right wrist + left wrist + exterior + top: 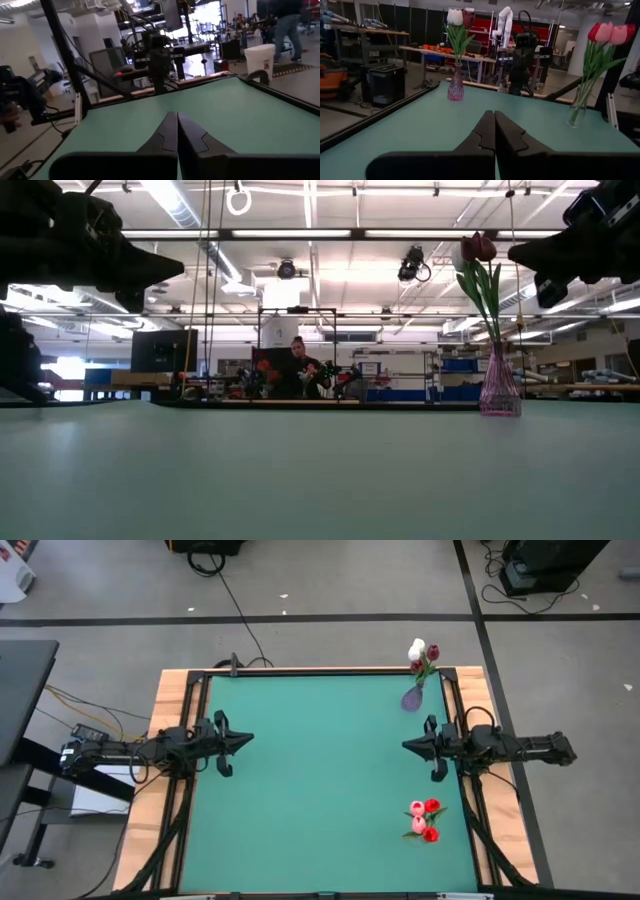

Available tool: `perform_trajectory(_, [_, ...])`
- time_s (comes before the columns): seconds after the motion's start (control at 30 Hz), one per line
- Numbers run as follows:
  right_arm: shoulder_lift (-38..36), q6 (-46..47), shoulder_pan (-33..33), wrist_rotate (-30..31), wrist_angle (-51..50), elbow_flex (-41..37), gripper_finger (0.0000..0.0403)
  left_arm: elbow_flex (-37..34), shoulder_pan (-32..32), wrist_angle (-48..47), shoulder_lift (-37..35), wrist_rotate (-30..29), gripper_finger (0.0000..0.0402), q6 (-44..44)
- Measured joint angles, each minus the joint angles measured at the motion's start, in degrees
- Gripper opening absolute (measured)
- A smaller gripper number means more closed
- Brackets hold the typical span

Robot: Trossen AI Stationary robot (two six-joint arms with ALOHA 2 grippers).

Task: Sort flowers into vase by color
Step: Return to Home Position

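Green counter [320, 790] below, my left claw [247, 739] and right claw [406, 745] hang pressed together. Flowers [430, 834] look light, bendy; I'd pinch the stems softly.

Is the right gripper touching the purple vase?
Apart. The high view shows bare green table between the right gripper and the purple vase.

Transparent vase [577, 113] hidden under its flowers [424, 820] from above, stems [422, 680] in purple vase [411, 698] too small to count
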Motion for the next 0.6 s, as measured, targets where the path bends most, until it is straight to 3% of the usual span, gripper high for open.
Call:
perform_trajectory(0.3, [0.02, 2.02, -3.76, -5.27, 0.63, -1.18, 0.0001, -0.02, 0.00, -0.96, -1.58, 1.36, 0.0000, 1.00])
perform_trajectory(0.6, [0.02, 0.71, -3.94, -6.48, 1.56, -1.20, 0.0001, 1.91, 0.00, -15.46, -11.47, 2.16, 0.0000, 0.80])
